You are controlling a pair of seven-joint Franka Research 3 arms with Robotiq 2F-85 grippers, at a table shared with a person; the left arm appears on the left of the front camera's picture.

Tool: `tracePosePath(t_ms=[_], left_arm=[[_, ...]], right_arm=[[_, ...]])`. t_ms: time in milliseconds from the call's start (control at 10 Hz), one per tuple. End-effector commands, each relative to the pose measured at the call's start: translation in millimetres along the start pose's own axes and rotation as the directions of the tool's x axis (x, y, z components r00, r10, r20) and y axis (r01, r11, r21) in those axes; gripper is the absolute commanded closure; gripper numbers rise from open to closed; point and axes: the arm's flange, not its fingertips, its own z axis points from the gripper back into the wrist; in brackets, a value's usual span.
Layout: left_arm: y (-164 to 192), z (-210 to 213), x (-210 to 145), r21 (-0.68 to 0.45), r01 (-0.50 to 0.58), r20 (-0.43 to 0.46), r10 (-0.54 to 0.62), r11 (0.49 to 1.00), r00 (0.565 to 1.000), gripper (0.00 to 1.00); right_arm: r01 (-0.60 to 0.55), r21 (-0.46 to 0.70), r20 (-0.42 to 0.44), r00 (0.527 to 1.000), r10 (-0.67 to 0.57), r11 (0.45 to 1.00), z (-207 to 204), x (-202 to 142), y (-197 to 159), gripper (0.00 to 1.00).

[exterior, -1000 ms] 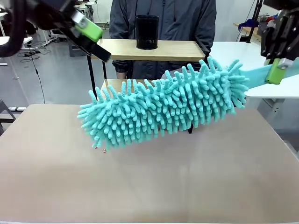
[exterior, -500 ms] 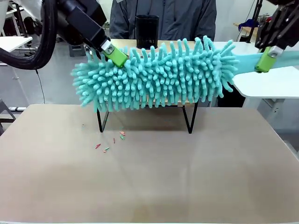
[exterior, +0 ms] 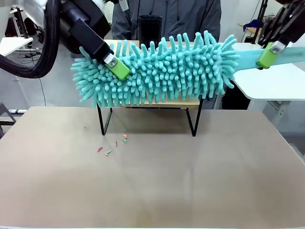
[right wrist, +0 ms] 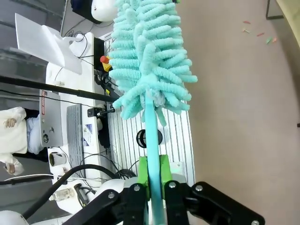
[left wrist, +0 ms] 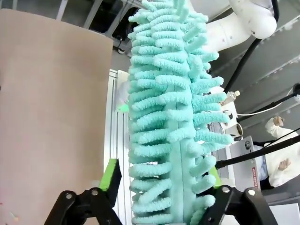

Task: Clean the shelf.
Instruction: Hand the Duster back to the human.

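Note:
A fluffy teal duster (exterior: 162, 71) hangs level in front of the shelf (exterior: 162, 103), hiding most of its two wooden boards; the black legs (exterior: 194, 121) show below. My right gripper (exterior: 268, 52) is shut on the duster's flat teal handle (right wrist: 151, 136) at the upper right. At the duster's left end, my left gripper (exterior: 116, 67) has one finger on each side of the fluffy head (left wrist: 168, 117) and is closing on it. In the wrist views both grippers (left wrist: 161, 183) (right wrist: 152, 187) look along the duster (right wrist: 150, 56).
A black cup (exterior: 150, 24) stands on the shelf's top board, with a person in a dark jacket (exterior: 190, 19) behind it. Small coloured scraps (exterior: 112, 145) lie on the brown table (exterior: 157, 191) in front of the shelf's left leg. A white table (exterior: 276, 81) is at the right.
The duster rose from low over the table to the height of the shelf's top board. My left gripper came down onto its left end and is closing. Scraps on the table came into sight.

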Motion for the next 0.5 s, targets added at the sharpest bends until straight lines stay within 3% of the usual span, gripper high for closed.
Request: tracePosePath(t_ms=[0, 100, 200, 400], left_arm=[[0.9, 1.2, -8.3, 0.007, 0.02, -0.004, -0.02, 1.0, 1.0, 1.0], [1.5, 0.8, -9.4, 0.008, 0.017, -0.003, -0.017, 1.0, 1.0, 0.62], [2.9, -0.4, -9.6, 0.012, 0.014, -0.004, -0.014, 1.0, 1.0, 1.0], [4.7, -1.2, -10.6, 0.009, 0.009, -0.003, -0.009, 1.0, 1.0, 1.0]], right_arm=[[0.022, 0.006, 0.054, 0.998, -0.023, 1.0, -2.5, -0.7, 1.2, 0.88], [0.021, 0.009, 0.058, 0.998, -0.021, 1.0, -2.6, -2.2, 0.8, 0.88], [0.022, 0.011, 0.056, 0.998, -0.023, 1.0, -3.2, -2.9, 0.6, 0.88], [0.031, 0.013, 0.055, 0.998, -0.032, 0.999, -3.8, -3.0, 0.8, 0.88]])
